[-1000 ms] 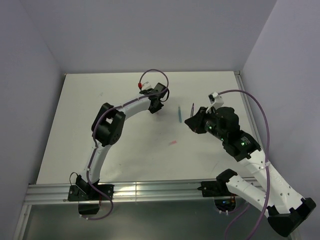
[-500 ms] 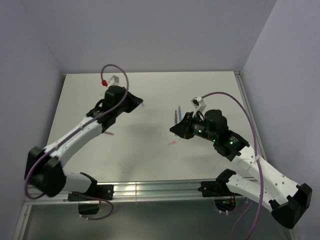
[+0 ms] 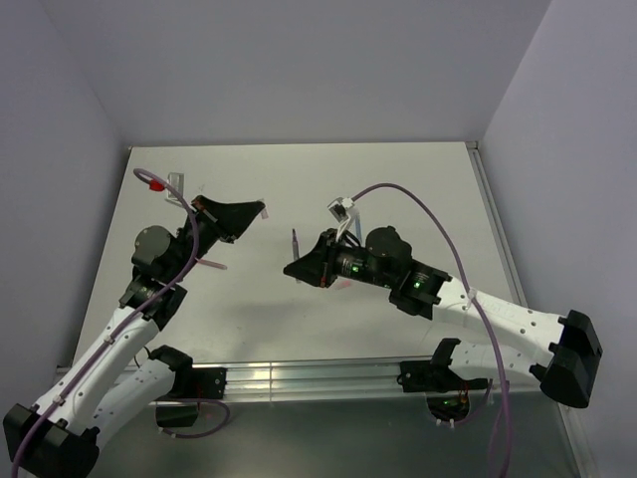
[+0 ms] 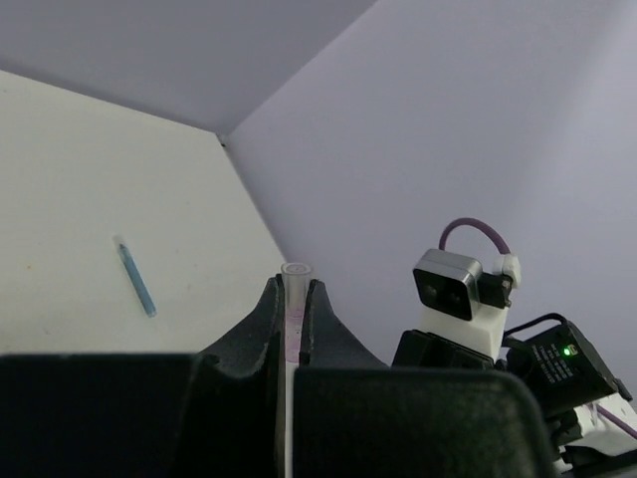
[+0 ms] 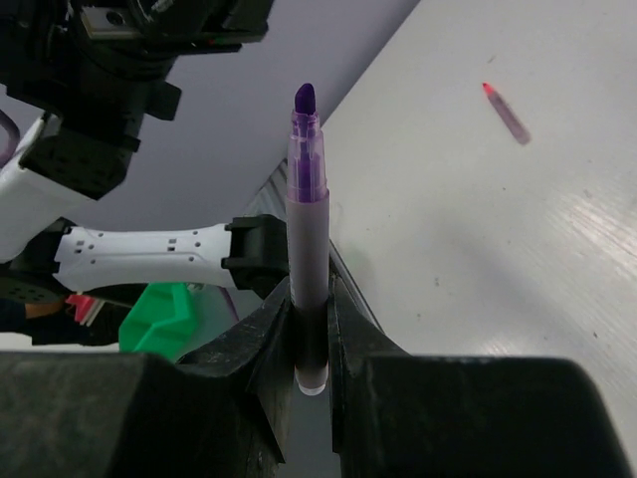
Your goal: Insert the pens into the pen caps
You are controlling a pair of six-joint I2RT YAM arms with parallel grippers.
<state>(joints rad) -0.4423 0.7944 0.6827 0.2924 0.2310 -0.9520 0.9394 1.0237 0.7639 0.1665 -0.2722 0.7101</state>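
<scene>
My left gripper [image 3: 254, 211] is shut on a pale translucent pen cap [image 3: 263, 211], held above the table's left part and pointing right. In the left wrist view the cap [image 4: 296, 271] sticks out between the gripper's [image 4: 295, 287] jaws, open end up. My right gripper [image 3: 297, 267] is shut on the dark grey pen [image 3: 296, 242], a little right of the cap. In the right wrist view the pen [image 5: 307, 199] stands upright in the gripper [image 5: 309, 291], purple tip exposed. The red pen [image 5: 506, 112] lies on the table [image 3: 398, 179]. The blue pen [image 4: 134, 277] lies on the table too.
A pinkish-red cap [image 3: 341, 285] lies on the table by the right arm's forearm, partly hidden. The red pen also shows in the top view [image 3: 211, 264] beside the left arm. Walls stand at the back and both sides. A metal rail [image 3: 299, 378] runs along the near edge.
The left arm swung back and to the left, carrying the cap. The right arm moved left toward the table's middle with the grey pen, and the two grippers now point at each other.
</scene>
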